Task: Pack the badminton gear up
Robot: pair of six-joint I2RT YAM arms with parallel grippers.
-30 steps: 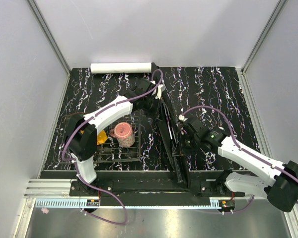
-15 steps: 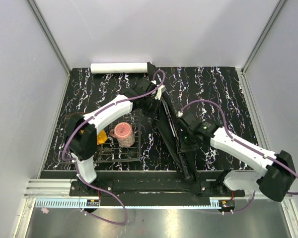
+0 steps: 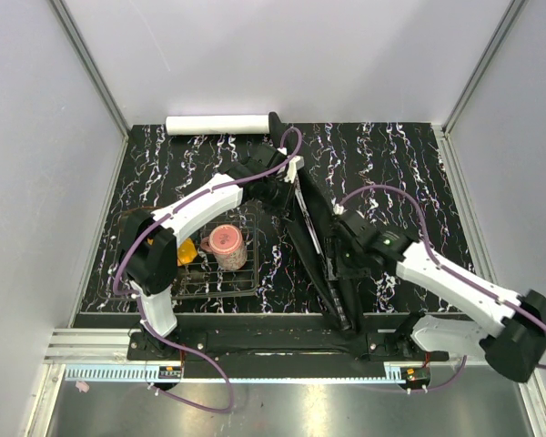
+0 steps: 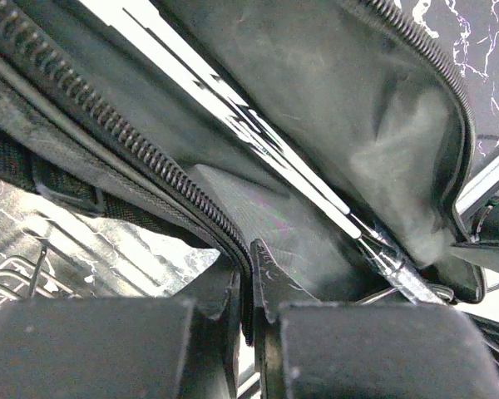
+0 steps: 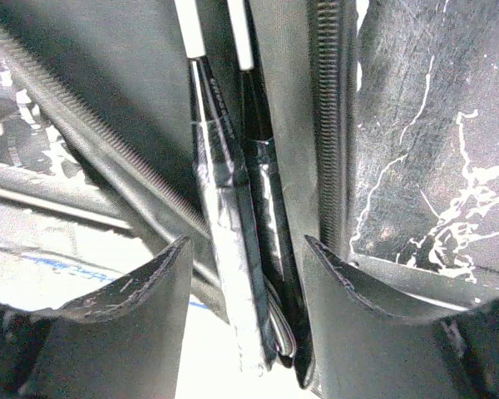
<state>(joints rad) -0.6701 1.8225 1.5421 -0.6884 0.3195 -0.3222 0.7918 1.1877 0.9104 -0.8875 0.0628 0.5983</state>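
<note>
The long black bag [image 3: 314,232] lies slanted across the mat, its mouth unzipped. My left gripper [image 3: 289,188] is at the bag's upper part. In the left wrist view this gripper [image 4: 249,291] is shut on the bag's zipper edge [image 4: 150,170], holding it up. My right gripper [image 3: 338,264] hovers over the bag's lower half. It [image 5: 245,274] stands open, with two plastic-wrapped racket handles [image 5: 229,224] lying loose between its fingers [image 5: 145,287] inside the bag. The racket heads are hidden. A white tube [image 3: 221,124] lies at the mat's far edge.
A wire basket [image 3: 187,287] at the left front holds a pink cup [image 3: 226,244] and a yellow-black object [image 3: 187,250]. Grey walls close in the marbled black mat [image 3: 391,164] on three sides.
My right gripper has opened, and its arm has shifted over the bag's lower half. The bag's near end swung slightly right. The left gripper keeps its hold.
</note>
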